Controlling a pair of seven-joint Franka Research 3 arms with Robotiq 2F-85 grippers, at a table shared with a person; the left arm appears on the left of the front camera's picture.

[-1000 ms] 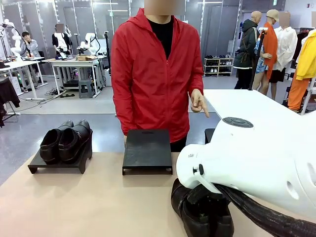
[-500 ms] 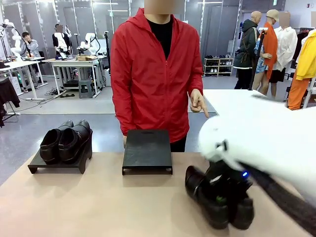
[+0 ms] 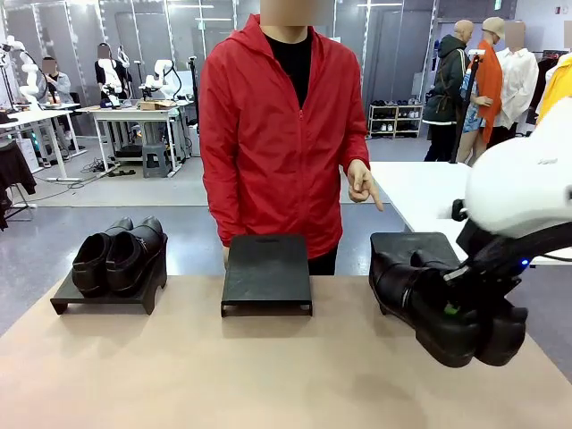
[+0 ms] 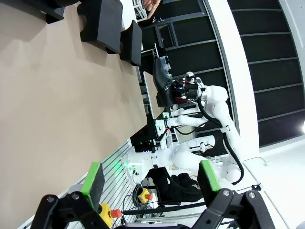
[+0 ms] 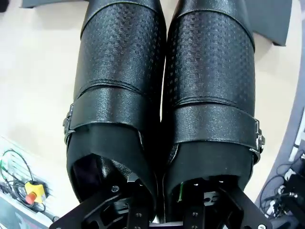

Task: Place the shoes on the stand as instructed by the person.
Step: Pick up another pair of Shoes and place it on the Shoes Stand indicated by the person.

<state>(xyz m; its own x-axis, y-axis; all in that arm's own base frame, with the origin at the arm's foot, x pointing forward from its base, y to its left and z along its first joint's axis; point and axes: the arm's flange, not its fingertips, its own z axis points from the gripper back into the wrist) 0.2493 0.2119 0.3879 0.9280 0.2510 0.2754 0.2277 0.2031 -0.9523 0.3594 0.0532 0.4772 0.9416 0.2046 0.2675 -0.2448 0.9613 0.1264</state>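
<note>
My right gripper (image 3: 465, 302) is shut on a pair of glossy black shoes (image 3: 427, 304), pinching their inner heel walls together. It holds them tilted in the air just in front of the right stand (image 3: 404, 242). The right wrist view looks down on this pair of shoes (image 5: 162, 95), with my right gripper (image 5: 162, 202) at the heels. Another pair of shoes (image 3: 121, 253) sits on the left stand (image 3: 98, 299). The middle stand (image 3: 266, 268) is bare. The person (image 3: 277, 134) in red points a finger (image 3: 368, 195) down toward the right stand. My left gripper (image 4: 150, 179) hangs open above the table's near edge.
The tan table (image 3: 179, 375) has free room in front of the stands. The left wrist view shows the table (image 4: 57, 95), the other arm with the shoes (image 4: 164, 83), and cables and an emergency button (image 4: 143, 194) beyond the table's edge.
My right arm has swung right and away from me, carrying the pair of shoes from the table's near middle up toward the right stand. The person's pointing hand has stayed put.
</note>
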